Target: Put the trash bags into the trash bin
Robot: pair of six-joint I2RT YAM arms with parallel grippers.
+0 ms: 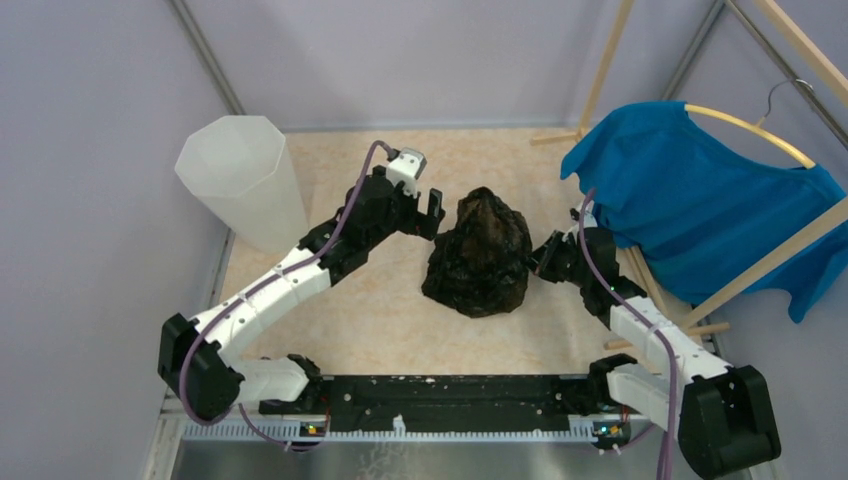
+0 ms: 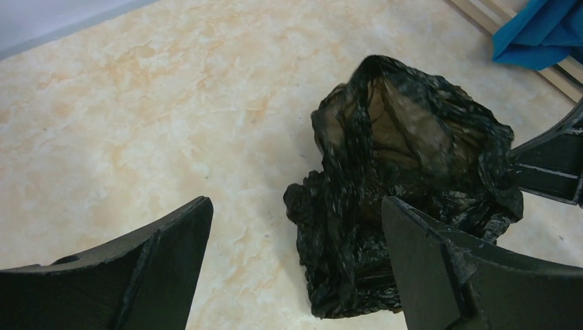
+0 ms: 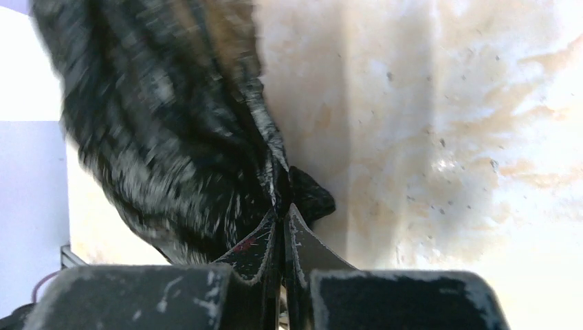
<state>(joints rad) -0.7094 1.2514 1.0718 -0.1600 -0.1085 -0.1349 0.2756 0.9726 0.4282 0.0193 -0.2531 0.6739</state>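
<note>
The thin, glossy black plastic trash bag [image 1: 478, 255] lies crumpled in a loose heap on the pale marbled tabletop [image 1: 360, 310], about midway between the near and far edges and a little toward the right edge. The right claw [image 1: 545, 255] is closed on a fold of film at the bag's right side. The right wrist view shows the jaws pressed together with a thin twist of plastic [image 3: 275, 165] caught between them. The left claw [image 1: 432, 212] stands wide and holds nothing, with the bag's left flank just beyond its right finger [image 2: 440, 268] in the left wrist view.

The tall translucent white plastic bin [image 1: 255, 205] stands at the far-left corner, well apart from the bag and behind the left arm.

The weakest link looks to be that narrow pinch. So little slick film is held that a lift could let it slide out, or stretch and tear it. The rest of the bag would probably hang slack and drag along the tabletop.

Carrying it to the far-left corner would take the right arm across the left arm, so the two could collide unless the bag is passed over.

The bin looks light and narrows toward its base. A trailing fold catching its faceted rim could tip it or push it off the edge.

The blue T-shirt [image 1: 700, 210] hangs close to the right arm and might snag on it.
</note>
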